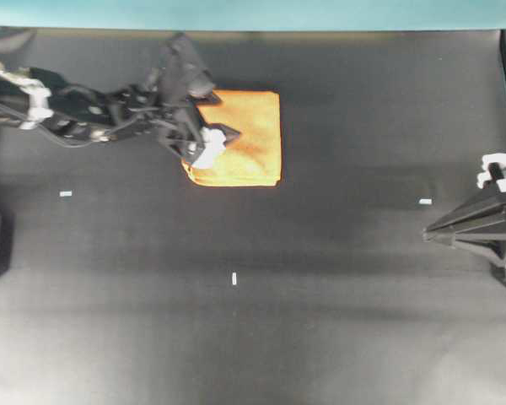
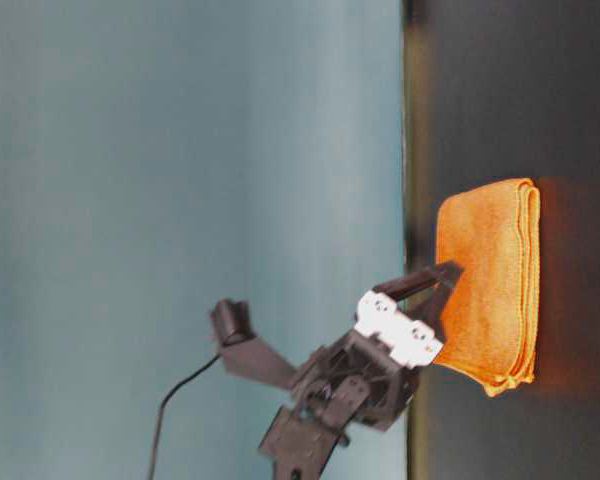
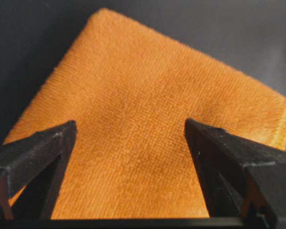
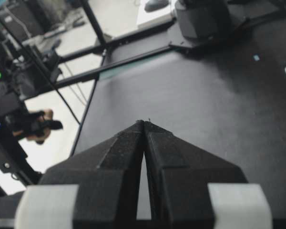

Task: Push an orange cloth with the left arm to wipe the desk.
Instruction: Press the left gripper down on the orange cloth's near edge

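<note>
Left wrist view: the left gripper (image 3: 128, 143) has its two black fingers (image 3: 38, 157) spread wide, nothing between them, the orange cloth (image 3: 143, 119) filling the gap beneath. Whether the tips press into the fabric cannot be told from here. Overhead, the same gripper (image 1: 209, 139) sits over the cloth's (image 1: 249, 139) left part, the left arm (image 1: 93, 114) reaching in from the left edge. The cloth lies folded and flat on the desk (image 1: 320, 295), near the far teal strip (image 1: 253, 15), layered edges showing at its near side. Small white marks (image 1: 234, 278) dot the tabletop. The right gripper (image 4: 144, 126) is pinched closed, empty, parked well apart at the right edge (image 1: 434, 229).
</note>
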Controlling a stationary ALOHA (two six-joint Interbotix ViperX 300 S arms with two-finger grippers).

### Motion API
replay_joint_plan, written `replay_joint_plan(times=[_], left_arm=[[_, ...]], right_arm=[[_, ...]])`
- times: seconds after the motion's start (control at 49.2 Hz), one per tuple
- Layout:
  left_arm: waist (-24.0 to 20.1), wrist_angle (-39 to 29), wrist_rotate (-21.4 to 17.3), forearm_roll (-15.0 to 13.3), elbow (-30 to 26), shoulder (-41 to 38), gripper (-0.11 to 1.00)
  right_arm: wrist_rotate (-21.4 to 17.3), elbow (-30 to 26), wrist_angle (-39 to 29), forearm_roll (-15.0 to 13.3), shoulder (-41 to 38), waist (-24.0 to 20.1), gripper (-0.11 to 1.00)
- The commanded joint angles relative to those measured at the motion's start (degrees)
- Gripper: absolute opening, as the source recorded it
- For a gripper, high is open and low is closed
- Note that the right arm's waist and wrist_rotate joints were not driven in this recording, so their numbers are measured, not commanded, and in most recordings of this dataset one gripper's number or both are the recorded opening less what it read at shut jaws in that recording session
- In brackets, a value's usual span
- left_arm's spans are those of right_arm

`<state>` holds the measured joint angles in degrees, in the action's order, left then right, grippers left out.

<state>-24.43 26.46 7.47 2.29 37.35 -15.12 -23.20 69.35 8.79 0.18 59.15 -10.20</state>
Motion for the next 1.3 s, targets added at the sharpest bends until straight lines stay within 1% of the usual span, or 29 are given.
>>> replay_joint_plan(times=[0.0,0.224,0.508,0.711,0.793,1.016,1.28], left_arm=[[0.0,0.2,0.1,0.3,-1.7,-1.0,0.88],[0.0,-0.9,0.1,0.3,-1.9,-1.6,0.88],[-0.2,-1.8,0.1,0.2,-3.1,-2.6,0.88],[-0.1,-6.6,-0.5,0.3,-2.8,-3.6,0.88],[0.4,-7.7,-0.8,0.3,-2.6,-3.6,0.88],[2.8,-8.2,-1.5,0.3,-1.5,-3.4,0.88],[5.3,-7.9,-2.1,0.3,1.8,0.1,0.88]], right_arm=[[0.0,-0.4,-0.4,0.0,0.8,0.0,0.0],[0.1,-0.2,-2.5,0.1,2.8,0.0,0.0],[0.1,0.1,-2.9,0.1,4.2,0.0,0.0],[0.0,-0.2,-3.0,0.1,5.4,0.0,0.0],[0.1,-0.2,-3.3,0.1,6.2,0.0,0.0],[0.1,-0.2,-4.9,0.1,6.9,0.0,0.0],[0.1,-0.4,-5.7,0.1,8.0,0.0,0.0]])
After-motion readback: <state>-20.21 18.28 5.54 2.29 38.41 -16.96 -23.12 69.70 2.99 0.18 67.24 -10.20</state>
